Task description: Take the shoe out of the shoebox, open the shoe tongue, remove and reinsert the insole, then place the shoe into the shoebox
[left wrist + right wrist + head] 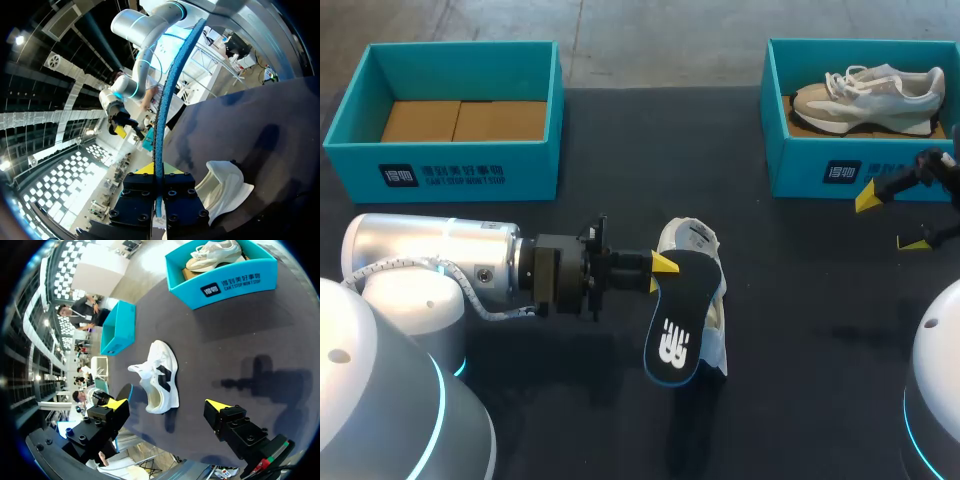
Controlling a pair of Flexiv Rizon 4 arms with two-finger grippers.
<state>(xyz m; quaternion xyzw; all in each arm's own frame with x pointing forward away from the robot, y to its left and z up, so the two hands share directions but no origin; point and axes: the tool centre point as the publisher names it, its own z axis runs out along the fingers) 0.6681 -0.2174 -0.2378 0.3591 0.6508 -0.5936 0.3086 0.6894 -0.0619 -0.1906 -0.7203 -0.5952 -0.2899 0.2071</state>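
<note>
Your left fingers (665, 265) pinched shut on insole (678, 320) edge, which end hard to tell. Insole light, floppy: feed it toe-first. See white shoe (692, 238) at desk (800, 330) centre, just beside insole; soft upper, hold at heel. Right fingers (890, 220) spread wide, empty, by 2 o'clock shoebox (800, 175).

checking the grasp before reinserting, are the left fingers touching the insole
Touching. The left wrist view shows the insole edge-on, pinched between the left fingers from both sides.
</note>
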